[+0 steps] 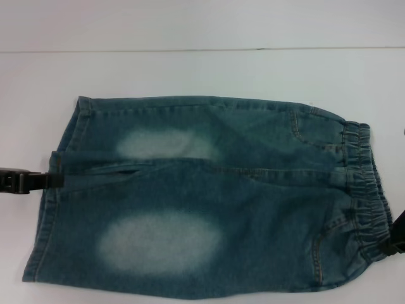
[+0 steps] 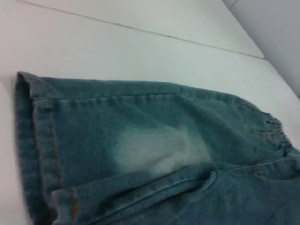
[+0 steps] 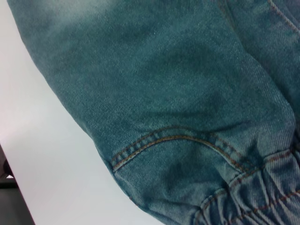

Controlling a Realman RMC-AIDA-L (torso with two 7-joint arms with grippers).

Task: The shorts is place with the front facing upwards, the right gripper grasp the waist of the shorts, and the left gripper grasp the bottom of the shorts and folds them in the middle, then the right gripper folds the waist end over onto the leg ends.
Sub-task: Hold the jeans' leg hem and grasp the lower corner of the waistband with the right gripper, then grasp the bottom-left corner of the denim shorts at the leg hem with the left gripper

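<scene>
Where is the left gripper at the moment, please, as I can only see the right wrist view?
Observer: The left gripper is at the leg ends, level with the slit between them.
Operator: Thank you. Have the shorts been folded yet?
Observer: No, the shorts lie flat and unfolded, with the waistband towards the robot's right.
Operator: And where is my right gripper?
Observer: The right gripper is beside the waistband, near the end closer to the robot.

My left gripper [image 1: 54,180] reaches in level from the table's left edge. My right gripper [image 1: 393,244] sits low at the right edge, mostly hidden.
</scene>
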